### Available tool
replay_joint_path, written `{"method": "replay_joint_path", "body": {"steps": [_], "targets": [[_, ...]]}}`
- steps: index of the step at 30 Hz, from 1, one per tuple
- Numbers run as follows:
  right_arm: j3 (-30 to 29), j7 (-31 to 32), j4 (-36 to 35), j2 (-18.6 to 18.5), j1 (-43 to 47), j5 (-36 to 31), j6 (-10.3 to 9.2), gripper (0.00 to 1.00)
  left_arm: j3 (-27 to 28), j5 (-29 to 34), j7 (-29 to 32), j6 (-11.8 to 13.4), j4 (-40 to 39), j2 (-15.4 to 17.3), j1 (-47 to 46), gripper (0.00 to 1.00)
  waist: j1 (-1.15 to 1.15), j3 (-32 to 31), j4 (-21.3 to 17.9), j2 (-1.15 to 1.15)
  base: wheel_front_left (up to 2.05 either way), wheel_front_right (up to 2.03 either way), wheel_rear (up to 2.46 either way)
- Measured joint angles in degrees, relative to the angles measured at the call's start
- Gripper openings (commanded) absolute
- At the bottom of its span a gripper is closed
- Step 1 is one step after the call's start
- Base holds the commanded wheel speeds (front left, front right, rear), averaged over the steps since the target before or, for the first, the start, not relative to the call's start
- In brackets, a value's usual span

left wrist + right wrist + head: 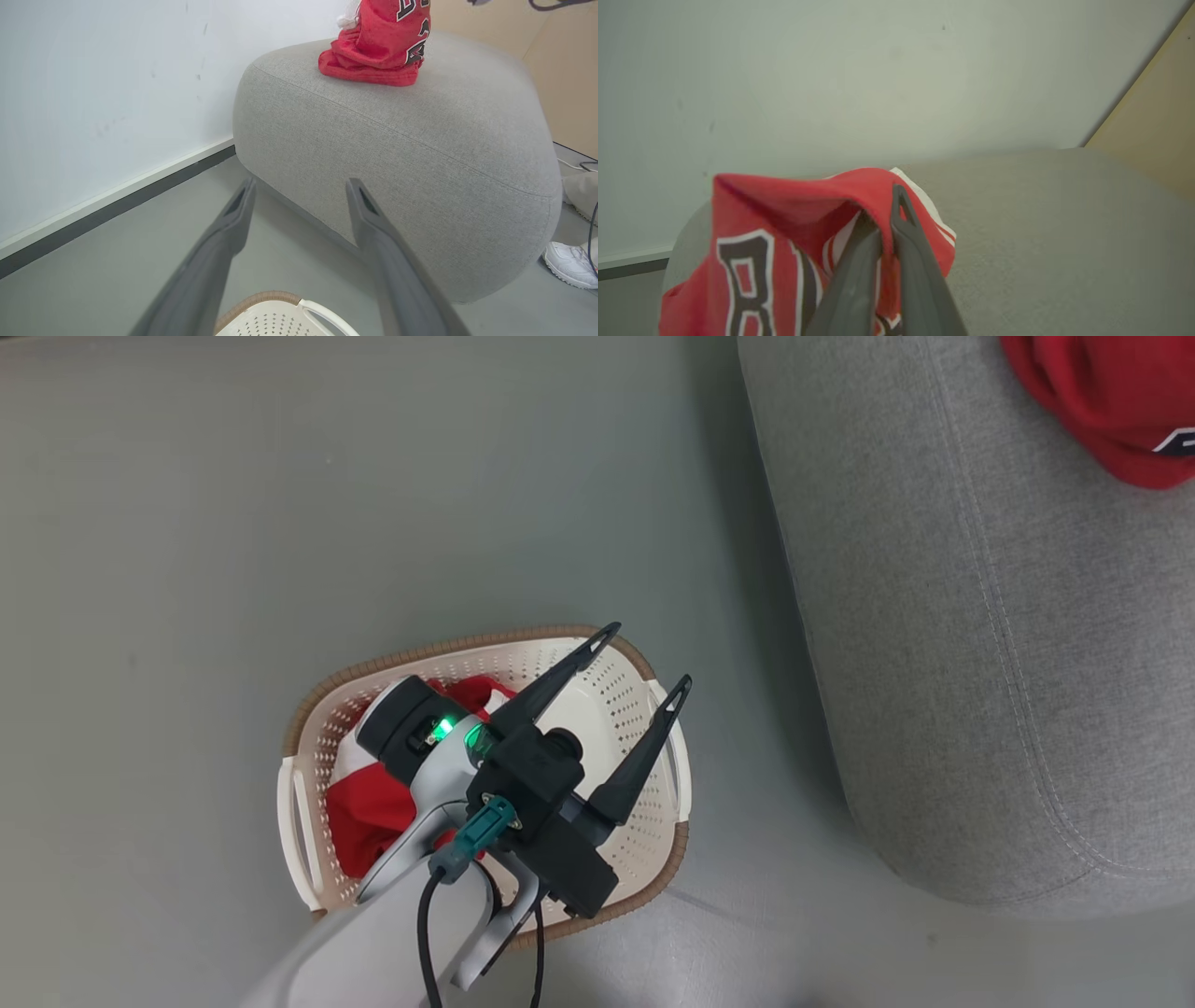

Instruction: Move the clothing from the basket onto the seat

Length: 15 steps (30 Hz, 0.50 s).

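Grey floor (pixel 187 523) carries the basket (pixel 448 644) near the seat (pixel 980 663), where your right gripper (pixel 885 205) is pinched shut on the lettered red garment (pixel 747 261), probably to settle it on top. Your left gripper (pixel 649 656) hangs spread wide over the basket, likely poised for the other red garment (pixel 373 812) inside; its own forearm (pixel 392 915) partly covers that cloth.

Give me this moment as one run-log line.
left gripper open above basket | right gripper shut on lettered garment resting on seat | second garment in basket
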Motion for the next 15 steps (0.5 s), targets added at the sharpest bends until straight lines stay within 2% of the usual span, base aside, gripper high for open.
{"method": "replay_joint_path", "body": {"steps": [7,8,10,11,12,15], "targets": [[0.68,-1.98,4.25,4.03,3.54,0.94,0.56,0.00,-0.32,0.02,-0.13,-0.46,1.11,-0.31,-0.52,1.00,-0.01,0.42,0.35,-0.01,0.00,0.00,0.00],[0.88,-2.13,4.63,4.07,3.71,0.92,0.96,0.04,-0.30,0.01,-0.21,-0.46,1.25,-0.34,-0.51,1.00,-0.01,0.31,0.47,-0.01,0.00,0.00,0.00],[0.86,-2.52,5.48,3.86,4.03,0.92,1.27,0.50,-0.24,0.00,-0.63,-0.46,1.58,-0.42,-0.51,1.00,-0.01,0.04,0.73,-0.01,0.00,0.00,0.00],[0.86,-2.64,5.90,3.71,4.27,0.92,1.56,0.96,-0.19,-0.03,-0.67,-0.46,1.79,-0.47,-0.48,1.00,-0.01,-0.12,0.87,-0.01,0.00,0.00,0.00],[0.97,-3.01,6.25,3.66,4.48,0.91,1.83,1.00,-0.09,-0.10,-1.01,-0.45,2.07,-0.47,-0.44,1.00,-0.01,-0.30,0.99,-0.01,0.00,0.00,0.00],[1.04,-3.55,7.03,3.75,5.15,0.91,2.49,1.00,0.25,-0.53,-1.63,-0.45,2.98,-0.47,-0.36,1.00,-0.01,-0.98,1.31,-0.01,0.00,0.00,0.00]]}}
